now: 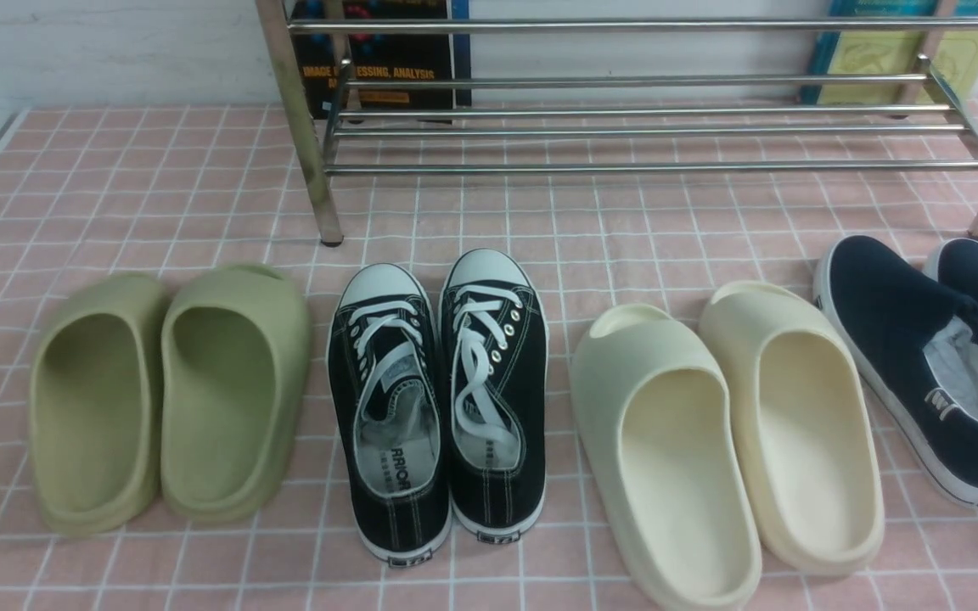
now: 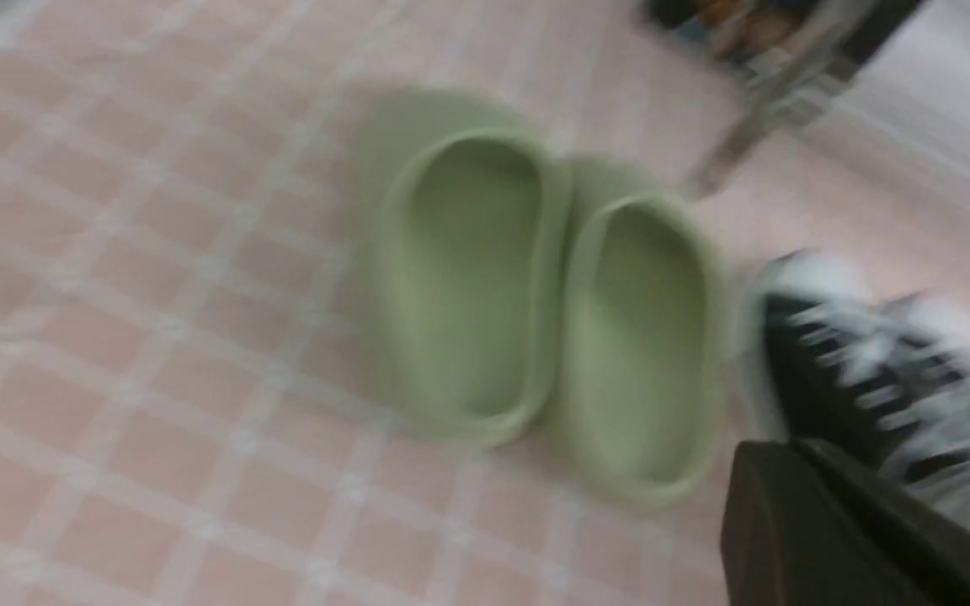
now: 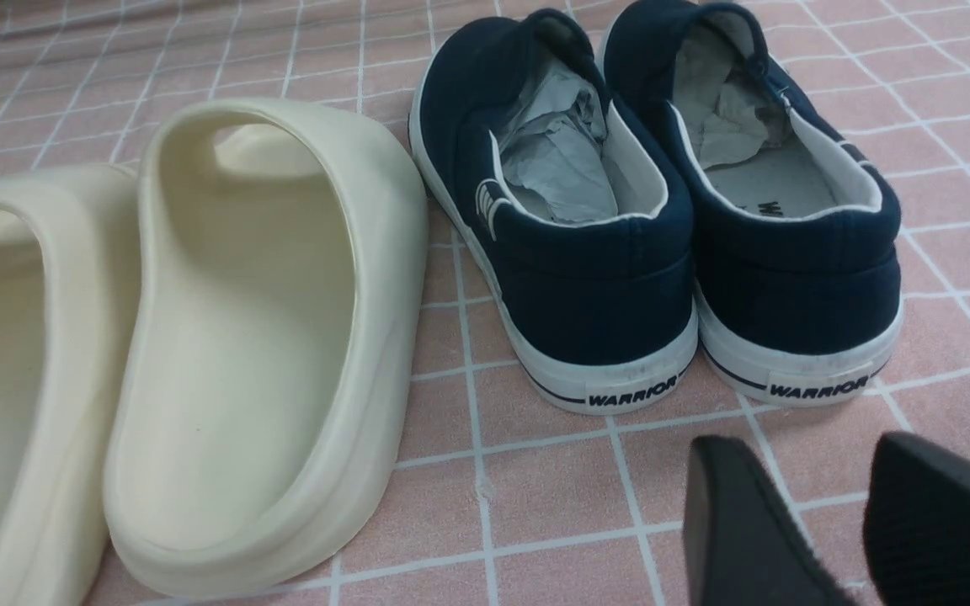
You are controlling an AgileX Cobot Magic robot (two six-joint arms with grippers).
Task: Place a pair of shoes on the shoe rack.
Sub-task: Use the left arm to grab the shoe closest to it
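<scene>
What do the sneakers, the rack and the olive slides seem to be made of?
Sneakers: matte black fabric, seemingly canvas, with visible white stitching; toe caps look like white rubber. Rack: shiny metal, probably chromed steel, judging by its bright reflections. Olive slides: likely moulded foam, smooth, matte, seamless.

Black white-laced sneakers [image 1: 438,407], upright, side by side, toes toward nearby chrome shoe rack [image 1: 625,166]

Front view high, wrist views low, close

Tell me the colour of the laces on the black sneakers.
White laces on the black sneakers; the front view shows them best.
</scene>
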